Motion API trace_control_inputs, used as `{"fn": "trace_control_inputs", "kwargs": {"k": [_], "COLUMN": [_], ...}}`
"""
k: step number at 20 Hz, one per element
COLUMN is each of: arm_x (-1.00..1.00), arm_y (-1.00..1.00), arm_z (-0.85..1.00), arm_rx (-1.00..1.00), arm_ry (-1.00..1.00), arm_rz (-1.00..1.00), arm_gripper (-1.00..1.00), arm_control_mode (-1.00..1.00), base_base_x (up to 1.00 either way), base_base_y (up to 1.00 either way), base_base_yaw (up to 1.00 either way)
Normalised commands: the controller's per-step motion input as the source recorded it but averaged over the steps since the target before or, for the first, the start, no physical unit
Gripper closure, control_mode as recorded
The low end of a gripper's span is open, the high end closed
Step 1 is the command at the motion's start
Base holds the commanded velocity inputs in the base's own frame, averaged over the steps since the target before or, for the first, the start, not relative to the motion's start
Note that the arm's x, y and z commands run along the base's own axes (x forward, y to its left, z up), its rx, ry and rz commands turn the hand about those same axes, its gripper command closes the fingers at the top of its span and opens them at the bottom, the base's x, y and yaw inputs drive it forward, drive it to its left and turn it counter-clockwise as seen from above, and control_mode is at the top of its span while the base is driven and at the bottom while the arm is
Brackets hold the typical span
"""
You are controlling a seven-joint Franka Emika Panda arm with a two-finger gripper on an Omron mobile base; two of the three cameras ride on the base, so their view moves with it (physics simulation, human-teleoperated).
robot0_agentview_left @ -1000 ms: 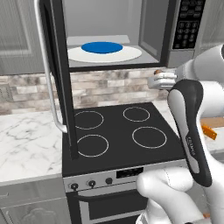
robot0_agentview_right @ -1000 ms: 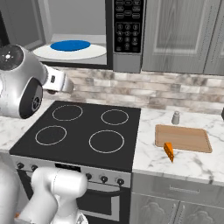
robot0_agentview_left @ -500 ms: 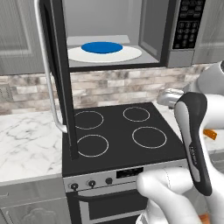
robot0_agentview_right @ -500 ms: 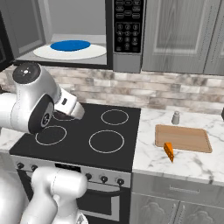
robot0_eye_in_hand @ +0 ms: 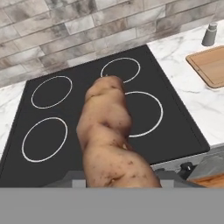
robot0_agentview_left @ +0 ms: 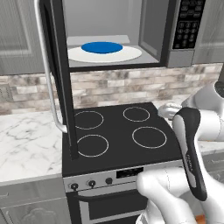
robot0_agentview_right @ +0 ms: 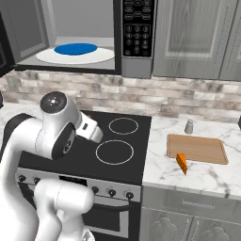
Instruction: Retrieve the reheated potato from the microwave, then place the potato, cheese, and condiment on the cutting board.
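I carry the potato (robot0_eye_in_hand: pixel 107 140) over the stove (robot0_eye_in_hand: pixel 100 109).
My jaws pinch it; go slowly toward the cutting board (robot0_eye_in_hand: pixel 209 65) at two o'clock, gripping tight.

Open microwave (robot0_agentview_right: pixel 136 37) above the stove (robot0_agentview_right: pixel 101 146).
Cheese (robot0_agentview_right: pixel 181 163) lies at the cutting board's (robot0_agentview_right: pixel 197 148) 7 o'clock; condiment (robot0_agentview_right: pixel 189 126) at 11.

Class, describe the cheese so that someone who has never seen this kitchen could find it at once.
Start at the marble counter right of the black stovetop, where a wooden cutting board lies. The cheese sits at the board's front edge. It is a small bright orange wedge, unlike the grey condiment shaker behind the board.
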Motion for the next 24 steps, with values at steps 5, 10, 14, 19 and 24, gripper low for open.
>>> {"fn": "trace_control_inputs", "kwargs": {"k": [5,10,14,19,24], "arm_x": [0.34,0.08,0.0,0.0,0.0], "arm_y": [0.01,0.01,0.0,0.0,0.0], "arm_z": [-0.41,-0.06,0.0,0.0,0.0], "arm_rx": [0.0,-0.02,0.0,0.0,0.0], "arm_ry": [-0.03,0.01,0.0,0.0,0.0], "arm_rz": [0.0,0.0,0.0,0.0,0.0], "arm_gripper": [1.0,1.0,1.0,1.0,1.0], "arm_control_mode": [-1.0,-1.0,-1.0,-1.0,-1.0], "base_base_x": [0.0,0.0,0.0,0.0,0.0], "base_base_y": [0.0,0.0,0.0,0.0,0.0], "base_base_yaw": [0.0,0.0,0.0,0.0,0.0]}}
